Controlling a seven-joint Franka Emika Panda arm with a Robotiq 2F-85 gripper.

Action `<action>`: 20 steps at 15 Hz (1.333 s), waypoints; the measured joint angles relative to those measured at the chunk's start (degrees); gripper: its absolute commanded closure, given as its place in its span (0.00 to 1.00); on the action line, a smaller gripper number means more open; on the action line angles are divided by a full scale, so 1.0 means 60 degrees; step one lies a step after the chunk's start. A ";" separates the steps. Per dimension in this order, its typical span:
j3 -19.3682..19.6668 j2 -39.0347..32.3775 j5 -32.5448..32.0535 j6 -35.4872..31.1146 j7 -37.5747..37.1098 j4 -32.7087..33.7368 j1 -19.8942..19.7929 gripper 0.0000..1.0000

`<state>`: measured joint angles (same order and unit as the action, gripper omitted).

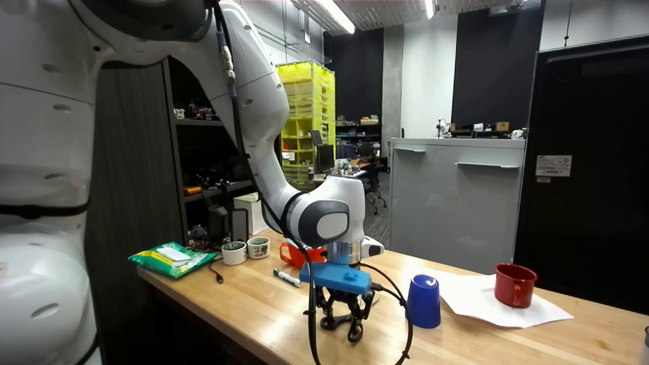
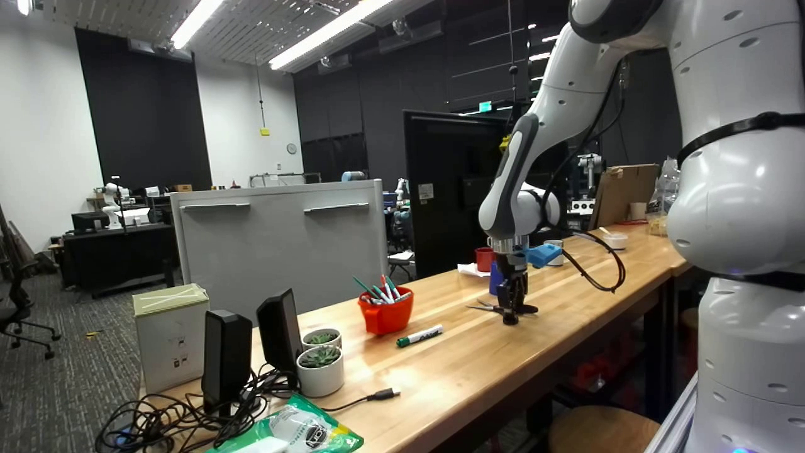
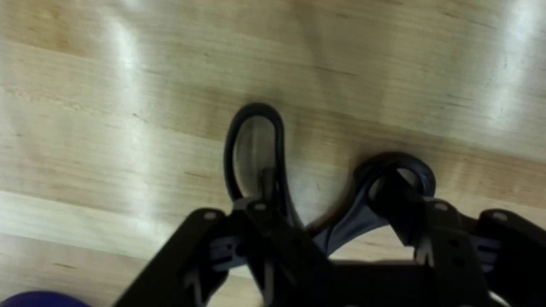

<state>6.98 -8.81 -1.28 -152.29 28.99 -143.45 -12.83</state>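
- Scissors [image 3: 356, 226] are pictured with smooth, plastic-looking handles [image 3: 229, 157].
- Wooden tabletop [image 3: 132, 166] is streaked with glossy reflections.
- Green wipes packet [image 1: 177, 268] is wrapped in shiny plastic.

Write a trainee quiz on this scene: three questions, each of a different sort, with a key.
1. Multiple choice. In the wrist view, the pincer is nearest the handles of:
a) pliers
b) scissors
c) tongs

2. True or false. The red mug stands on the paper.

3. Fill in the blank. The marker lying loose on the table has a ____ cap.

Key:
1. b
2. True
3. green
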 measured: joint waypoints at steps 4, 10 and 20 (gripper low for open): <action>-0.0051 0.0120 0.0000 0.0085 -0.0005 -0.0043 0.0087 0.96; -0.0069 0.0123 0.0000 0.0078 -0.0005 -0.0039 0.0088 0.43; 0.0172 -0.0235 -0.0184 -0.0438 -0.0006 0.0077 -0.0077 0.00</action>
<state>8.01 -10.22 -2.39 -154.92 28.96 -142.99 -13.29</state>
